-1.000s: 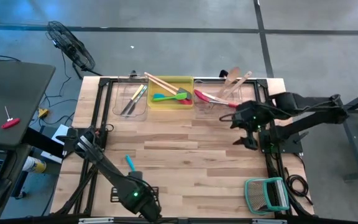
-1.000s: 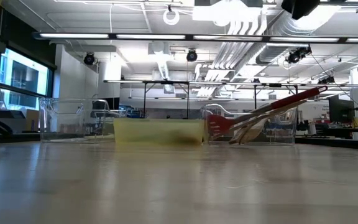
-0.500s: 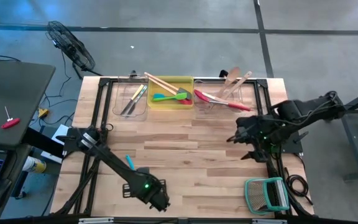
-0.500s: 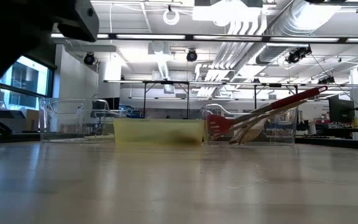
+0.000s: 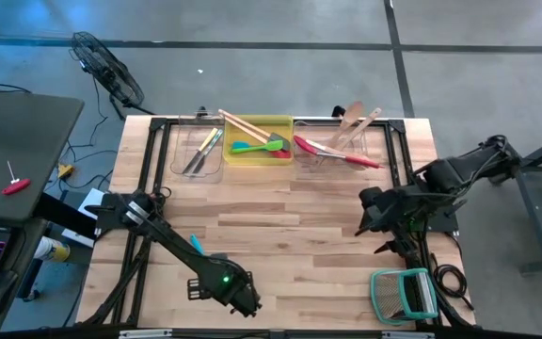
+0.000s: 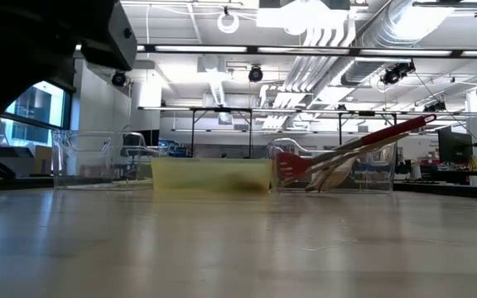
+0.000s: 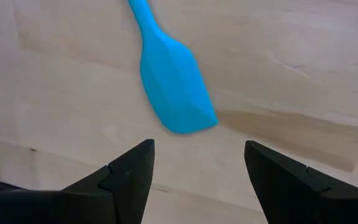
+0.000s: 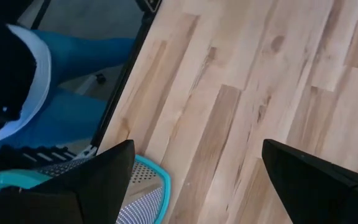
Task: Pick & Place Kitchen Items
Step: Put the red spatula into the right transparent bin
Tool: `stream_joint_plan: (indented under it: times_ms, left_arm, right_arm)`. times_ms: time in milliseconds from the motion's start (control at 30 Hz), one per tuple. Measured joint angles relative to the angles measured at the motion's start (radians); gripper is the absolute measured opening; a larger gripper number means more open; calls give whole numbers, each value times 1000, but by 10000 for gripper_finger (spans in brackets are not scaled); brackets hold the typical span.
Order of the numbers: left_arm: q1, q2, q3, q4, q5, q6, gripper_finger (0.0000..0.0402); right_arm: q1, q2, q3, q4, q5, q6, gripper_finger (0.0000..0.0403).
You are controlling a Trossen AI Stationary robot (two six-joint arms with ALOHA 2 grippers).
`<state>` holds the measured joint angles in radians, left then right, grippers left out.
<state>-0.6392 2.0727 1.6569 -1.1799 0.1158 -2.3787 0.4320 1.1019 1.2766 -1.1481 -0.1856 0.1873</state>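
Observation:
A blue silicone spatula [image 5: 196, 246] lies flat on the wooden table at the near left; the left wrist view shows its blade [image 7: 173, 93] close ahead. My left gripper [image 5: 199, 285] [image 7: 197, 146] is open and empty just on the near side of that blade. My right gripper [image 5: 386, 237] [image 8: 194, 146] is open and empty over the table's right side. More utensils lie in three bins at the far edge: metal cutlery [image 5: 199, 151], green, blue and wooden utensils [image 5: 257, 143], and a red spatula with wooden spoons [image 5: 339, 148].
A clear bin [image 5: 199, 165], a yellow bin [image 5: 259, 158] and a second clear bin [image 5: 313, 160] stand in a row at the far edge. A green-framed wire rack [image 5: 403, 294] [image 8: 138, 193] sits at the near right corner. Bare wood [image 5: 290, 221] lies between the arms.
My left gripper has moved along the near edge toward the table's right, and its arm now fills the low view's upper left. My right gripper has moved from beside the right-hand bin toward the near edge, closer to the wire rack. Nothing on the table has moved.

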Motion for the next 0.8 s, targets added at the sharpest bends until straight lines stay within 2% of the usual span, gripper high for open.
stream_joint_plan:
  times_ms: [233, 500, 800]
  left_arm:
    - [-2, -2, 1, 43, -5, 43, 241]
    - [-2, -2, 1, 20, -5, 50, 242]
    - [-2, -2, 1, 6, 37, 41, 249]
  right_arm:
    - [35, 0, 0, 0, 4, -8, 345]
    - [36, 0, 0, 0, 26, -9, 345]
    - [36, 0, 0, -1, 29, -16, 345]
